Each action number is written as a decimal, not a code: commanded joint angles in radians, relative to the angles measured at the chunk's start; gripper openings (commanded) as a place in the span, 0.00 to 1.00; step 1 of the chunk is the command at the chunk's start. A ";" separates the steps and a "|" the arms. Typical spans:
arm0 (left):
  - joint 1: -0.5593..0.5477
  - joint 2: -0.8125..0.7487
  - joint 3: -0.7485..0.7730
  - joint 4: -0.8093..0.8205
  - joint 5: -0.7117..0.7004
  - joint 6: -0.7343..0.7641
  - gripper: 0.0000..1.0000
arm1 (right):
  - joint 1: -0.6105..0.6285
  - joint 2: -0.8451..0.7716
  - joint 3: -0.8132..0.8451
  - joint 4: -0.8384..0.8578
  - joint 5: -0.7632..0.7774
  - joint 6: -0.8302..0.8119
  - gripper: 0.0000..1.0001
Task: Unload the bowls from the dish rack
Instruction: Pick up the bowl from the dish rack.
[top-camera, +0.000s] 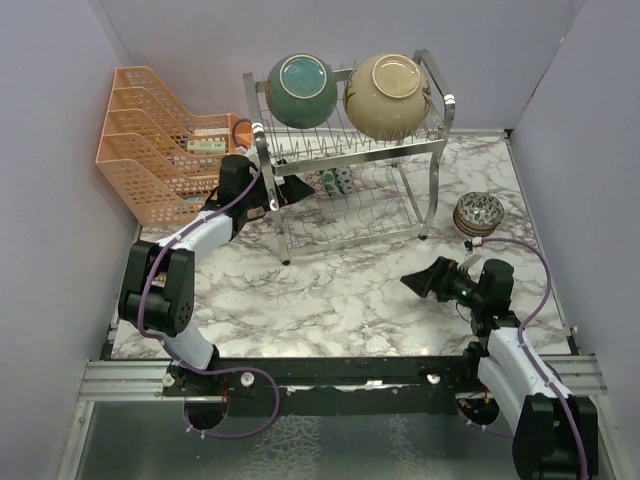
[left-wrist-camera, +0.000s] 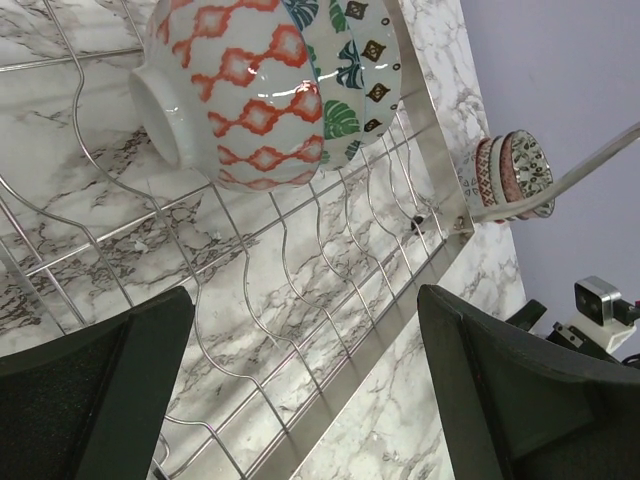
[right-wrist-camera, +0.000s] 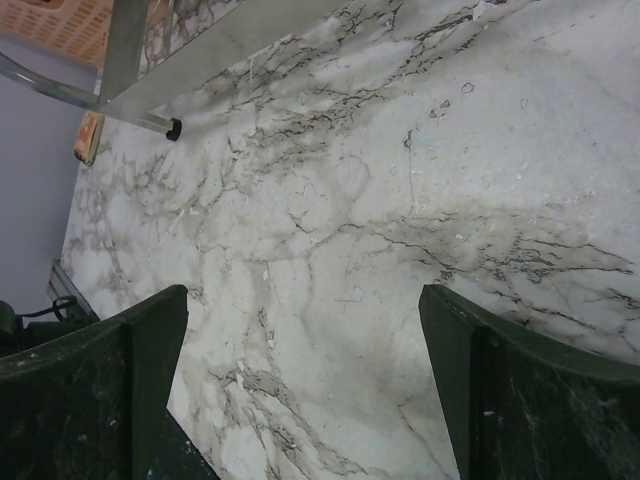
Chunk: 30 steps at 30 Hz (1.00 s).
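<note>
Glazed red-patterned bowl (left-wrist-camera: 245, 100) just ahead of the open, empty left end effector (left-wrist-camera: 300, 375) looked slippery, fragile, best gripped by its rim.

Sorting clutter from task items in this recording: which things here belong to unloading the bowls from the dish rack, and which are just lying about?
Job: dish rack; teal bowl and cream bowl on its top tier; small patterned bowls on its lower tier; stack of small bowls on the table.
Lying about: orange mesh organizer; small box inside it.
</note>
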 joint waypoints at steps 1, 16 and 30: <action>0.018 0.008 0.028 0.011 0.004 0.027 0.98 | 0.006 -0.001 -0.013 0.038 -0.025 0.006 0.98; 0.036 0.123 0.103 0.049 -0.035 -0.046 0.97 | 0.006 0.007 -0.013 0.041 -0.024 0.006 0.98; 0.074 0.218 0.088 0.225 -0.007 -0.123 0.99 | 0.005 0.011 -0.014 0.044 -0.023 0.007 0.98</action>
